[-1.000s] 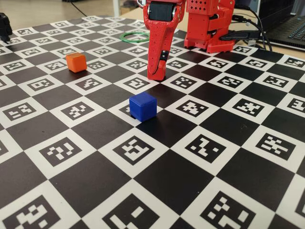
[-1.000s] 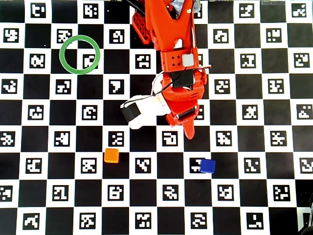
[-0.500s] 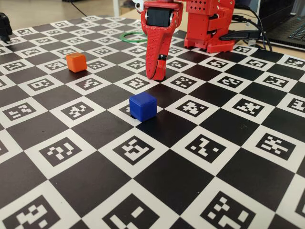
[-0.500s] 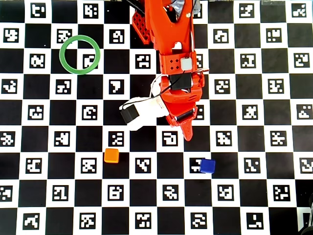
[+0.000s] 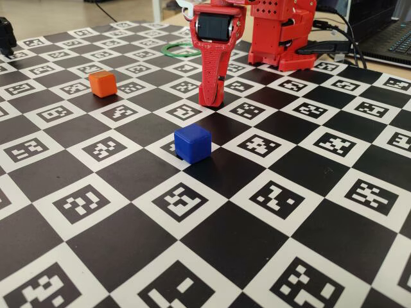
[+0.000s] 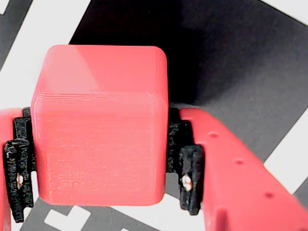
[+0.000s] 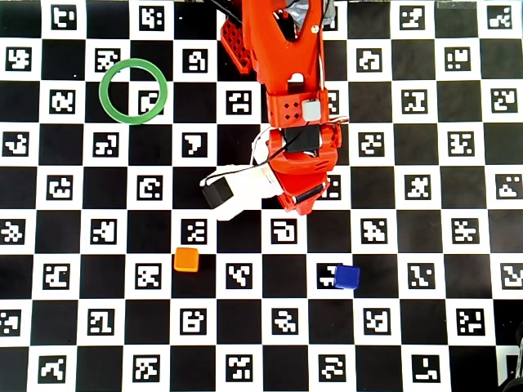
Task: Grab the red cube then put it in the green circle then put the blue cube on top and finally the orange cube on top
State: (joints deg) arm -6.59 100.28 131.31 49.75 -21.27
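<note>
overhead view: 1 orange cube (image 7: 186,260), 1 blue cube (image 7: 346,277), 1 green circle (image 7: 133,91).

Red printed arm (image 7: 282,73) with black servos, white wrist camera (image 7: 245,186), and black-padded tool (image 6: 103,159).

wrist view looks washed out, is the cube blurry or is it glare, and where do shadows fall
Wrist view: the red cube looks pale and soft but its layer lines show; a dark shadow lies on the board behind it. Fixed view: the blue cube is sharp, its shadow to the right. Overhead view: even light.
</note>
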